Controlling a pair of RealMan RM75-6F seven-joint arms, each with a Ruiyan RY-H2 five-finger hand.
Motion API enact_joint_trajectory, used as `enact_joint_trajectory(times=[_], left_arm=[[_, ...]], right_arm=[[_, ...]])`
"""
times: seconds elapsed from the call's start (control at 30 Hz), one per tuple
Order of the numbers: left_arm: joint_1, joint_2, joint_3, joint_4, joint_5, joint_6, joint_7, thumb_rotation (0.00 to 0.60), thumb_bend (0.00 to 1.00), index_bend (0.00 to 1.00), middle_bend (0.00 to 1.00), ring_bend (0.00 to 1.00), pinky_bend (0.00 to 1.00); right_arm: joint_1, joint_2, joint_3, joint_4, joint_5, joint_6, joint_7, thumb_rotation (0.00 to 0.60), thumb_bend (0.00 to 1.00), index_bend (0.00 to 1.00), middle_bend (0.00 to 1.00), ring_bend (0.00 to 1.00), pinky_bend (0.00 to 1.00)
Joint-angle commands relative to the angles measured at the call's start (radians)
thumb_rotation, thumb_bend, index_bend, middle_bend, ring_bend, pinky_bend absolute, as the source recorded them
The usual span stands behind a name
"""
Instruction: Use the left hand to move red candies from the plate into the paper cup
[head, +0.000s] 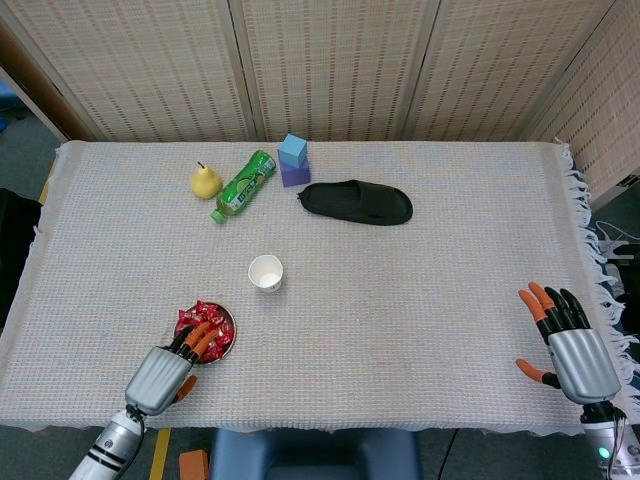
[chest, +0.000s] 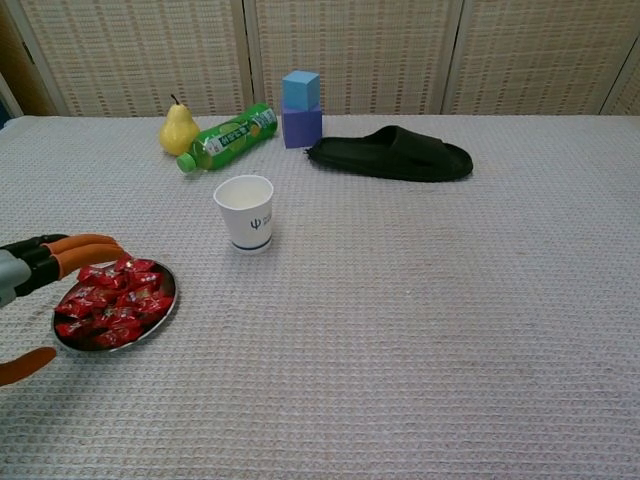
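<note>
Two hands show over the counter (head: 420, 300). Landmark: the plate (chest: 167, 303), near the counter's front-left edge. Left hand (head: 170, 365) hovers at the plate's near side, fingers (chest: 85, 246) spread above the red candies (chest: 110, 302) heaped on it, holding nothing. Right hand (head: 565, 340) sits far right of the plate, spread and empty. Paper cup (chest: 245, 211) stands upright just beyond the plate.

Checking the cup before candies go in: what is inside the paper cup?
The paper cup stands upright and its inside looks plain white, with no red candies; they all lie on the plate. The chest view hides the cup's bottom behind its wall.
</note>
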Motion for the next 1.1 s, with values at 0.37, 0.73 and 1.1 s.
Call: enact_joint_trajectory(times=[0.37,0.73,1.1], left_arm=[[-0.078,-0.059,-0.058,0.081,-0.110,-0.078,-0.013,0.600,0.37,0.00,0.05,0.15,0.96],[-0.111,-0.089,-0.067,0.146,-0.178,-0.103,0.011,0.600,0.37,0.03,0.06,0.16,0.92],[-0.129,-0.131,-0.057,0.159,-0.241,-0.115,0.126,0.600,0.38,0.05,0.06,0.17,0.91]], right_arm=[[0.005,0.000,0.001,-0.002,0.010,-0.014,-0.006,0.600,0.04,0.00,0.00,0.00,0.00],[0.009,0.000,0.001,-0.009,0.019,-0.029,-0.017,0.600,0.04,0.00,0.00,0.00,0.00],[0.011,0.002,0.000,-0.014,0.024,-0.035,-0.019,0.600,0.04,0.00,0.00,0.00,0.00]])
